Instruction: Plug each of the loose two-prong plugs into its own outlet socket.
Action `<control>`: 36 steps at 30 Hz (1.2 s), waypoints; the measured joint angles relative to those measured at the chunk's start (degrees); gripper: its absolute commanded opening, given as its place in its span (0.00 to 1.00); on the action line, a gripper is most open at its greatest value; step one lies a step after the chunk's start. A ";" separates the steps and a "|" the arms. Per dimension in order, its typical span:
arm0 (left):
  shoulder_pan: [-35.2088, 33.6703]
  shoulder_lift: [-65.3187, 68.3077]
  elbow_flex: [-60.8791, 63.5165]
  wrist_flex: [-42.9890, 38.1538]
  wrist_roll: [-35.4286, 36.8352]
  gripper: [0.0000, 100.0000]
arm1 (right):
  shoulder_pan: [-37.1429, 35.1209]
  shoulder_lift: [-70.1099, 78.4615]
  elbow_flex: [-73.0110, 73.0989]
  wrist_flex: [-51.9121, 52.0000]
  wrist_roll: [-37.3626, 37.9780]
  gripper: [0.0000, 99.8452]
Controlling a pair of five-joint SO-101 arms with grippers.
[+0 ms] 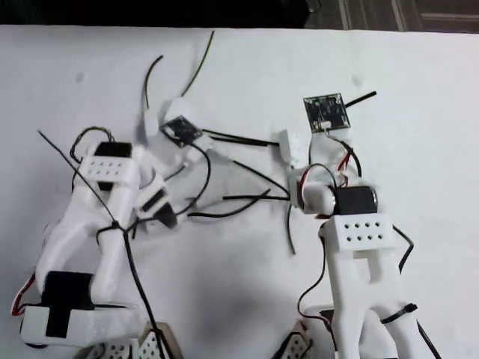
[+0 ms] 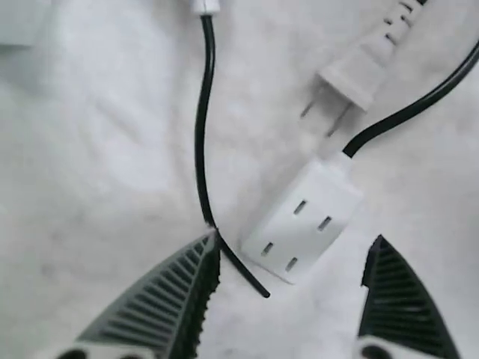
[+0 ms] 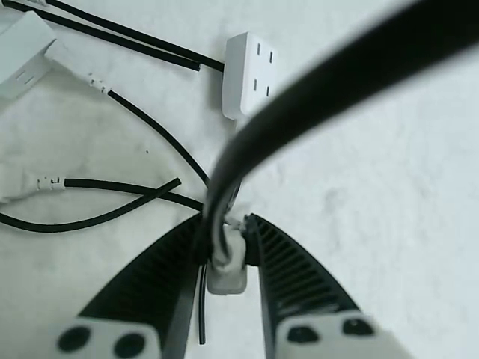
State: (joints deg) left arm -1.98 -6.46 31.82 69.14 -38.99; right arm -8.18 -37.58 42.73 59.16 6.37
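Note:
My left gripper stands open over a white outlet socket, whose slots face up between the two fingers. A loose white two-prong plug lies just beyond it with its prongs pointing at the socket. My right gripper is shut on a white plug whose black cable arches up across the view. A second white outlet socket lies a short way ahead of it. In the high view that socket sits just beyond the right gripper, and the left gripper is at centre left.
Two small dark circuit boards are carried on the arms above the white table. Loose black cables cross the middle between the arms. One more white plug body lies off to the side of the right gripper.

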 measured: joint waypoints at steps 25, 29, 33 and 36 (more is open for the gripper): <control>6.77 13.10 -1.93 -1.14 -11.69 0.02 | 0.18 0.00 0.00 0.00 0.00 0.02; 11.16 13.10 -2.02 -1.05 -1.58 0.02 | 0.09 0.00 0.00 0.00 0.00 0.02; 17.76 13.10 -2.02 -3.60 5.63 0.02 | 0.09 0.00 0.00 0.00 0.00 0.02; 22.07 13.10 -2.02 -6.33 10.37 0.06 | 0.09 0.00 0.00 0.00 0.00 0.02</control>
State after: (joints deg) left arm 20.09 6.64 29.80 62.81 -28.62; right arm -8.09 -37.58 42.73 59.16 6.37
